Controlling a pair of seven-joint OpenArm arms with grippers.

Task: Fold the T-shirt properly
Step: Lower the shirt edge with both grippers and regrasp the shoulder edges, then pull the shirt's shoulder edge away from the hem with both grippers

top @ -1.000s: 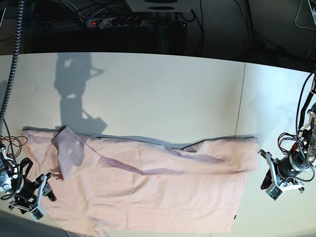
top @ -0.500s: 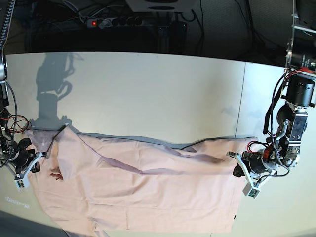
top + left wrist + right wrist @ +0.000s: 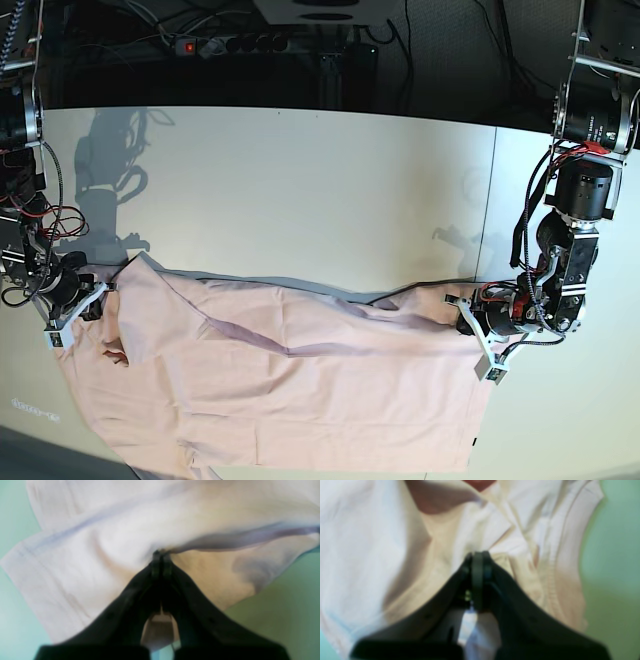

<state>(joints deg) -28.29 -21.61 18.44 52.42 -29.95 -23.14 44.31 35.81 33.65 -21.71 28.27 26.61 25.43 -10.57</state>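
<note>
The T-shirt (image 3: 290, 390) lies spread across the near half of the tabletop (image 3: 300, 190), plain side up. The left pincer (image 3: 472, 333) is clamped on its right-hand edge; the right pincer (image 3: 88, 300) is clamped on its left-hand edge.

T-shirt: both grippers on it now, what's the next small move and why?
Probably lift both ends together and carry the far edge toward the near hem. The left gripper and right gripper are each shut on an end of the T-shirt, which lies half-folded on the table.
</note>
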